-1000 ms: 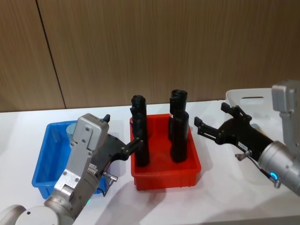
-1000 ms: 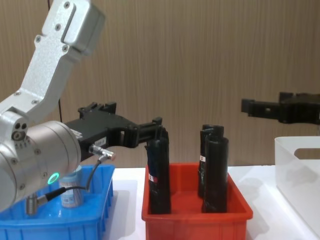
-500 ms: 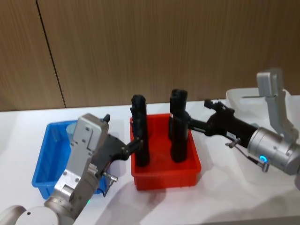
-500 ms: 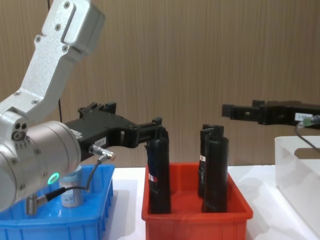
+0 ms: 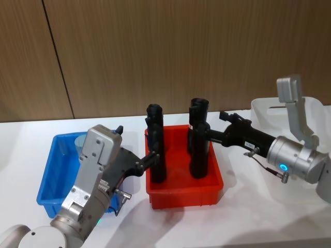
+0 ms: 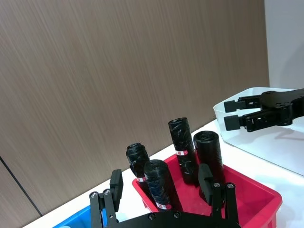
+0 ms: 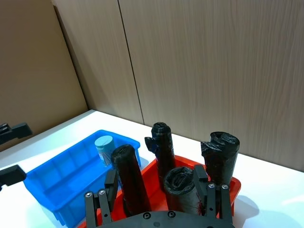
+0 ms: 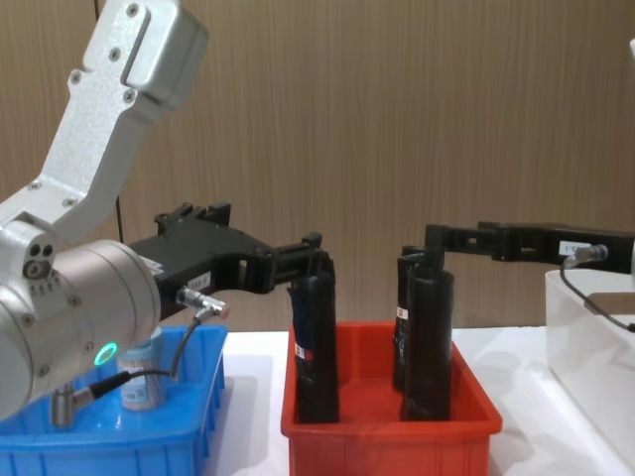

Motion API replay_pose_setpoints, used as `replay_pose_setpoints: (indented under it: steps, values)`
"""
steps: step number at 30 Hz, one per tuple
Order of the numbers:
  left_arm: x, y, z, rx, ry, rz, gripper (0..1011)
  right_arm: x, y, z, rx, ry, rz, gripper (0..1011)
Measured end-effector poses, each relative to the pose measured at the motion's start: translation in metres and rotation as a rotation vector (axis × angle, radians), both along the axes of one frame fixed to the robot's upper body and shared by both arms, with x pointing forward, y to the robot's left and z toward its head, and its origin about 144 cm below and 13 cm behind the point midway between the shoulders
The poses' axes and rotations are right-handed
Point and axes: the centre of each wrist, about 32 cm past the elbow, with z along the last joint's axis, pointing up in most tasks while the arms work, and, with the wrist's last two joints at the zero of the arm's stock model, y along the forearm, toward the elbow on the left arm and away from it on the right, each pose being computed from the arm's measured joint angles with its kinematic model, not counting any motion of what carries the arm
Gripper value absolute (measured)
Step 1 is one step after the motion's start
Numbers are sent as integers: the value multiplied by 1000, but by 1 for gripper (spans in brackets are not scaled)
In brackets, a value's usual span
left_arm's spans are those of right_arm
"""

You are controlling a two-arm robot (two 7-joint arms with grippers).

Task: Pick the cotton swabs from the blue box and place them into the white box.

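Cotton swabs (image 7: 104,148) stand upright in the blue box (image 5: 51,173), at the wall end, on the side toward the red bin (image 5: 183,192). The jar is clear in the right wrist view. In the head and chest views the left arm (image 5: 90,175) hides most of it, so only the lid edge or lower body shows. That arm also covers the blue box's near right wall. The white box (image 5: 269,107) is cut off at the right edge and partly behind the right arm.

Left tool (image 5: 135,142) is wide open and empty, over the gap between the blue box and the red bin, with one finger beside the front left of the four black rolls (image 5: 156,150).

Right tool (image 5: 214,125) has its fingers spread and holds nothing. It sits at the right-hand rolls, low finger against or just beside the front one; contact can't be made out.

Versus a second ago, the right tool has swung in from over the gap between the white box and the red bin to the right-hand rolls. Left tool, swabs, boxes and rolls on the desk (image 5: 20,150) are unchanged.
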Motion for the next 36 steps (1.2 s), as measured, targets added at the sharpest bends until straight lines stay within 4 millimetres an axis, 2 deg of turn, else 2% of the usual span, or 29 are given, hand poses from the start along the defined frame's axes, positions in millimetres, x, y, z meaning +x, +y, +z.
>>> replay_pose_setpoints:
  steps: [13, 36]
  values:
    - [0, 0, 0, 0, 0, 0, 1004, 21, 1, -9, 20, 30, 9, 1001]
    - [0, 0, 0, 0, 0, 0, 1004, 46, 1, -24, 16, 69, 4, 1001]
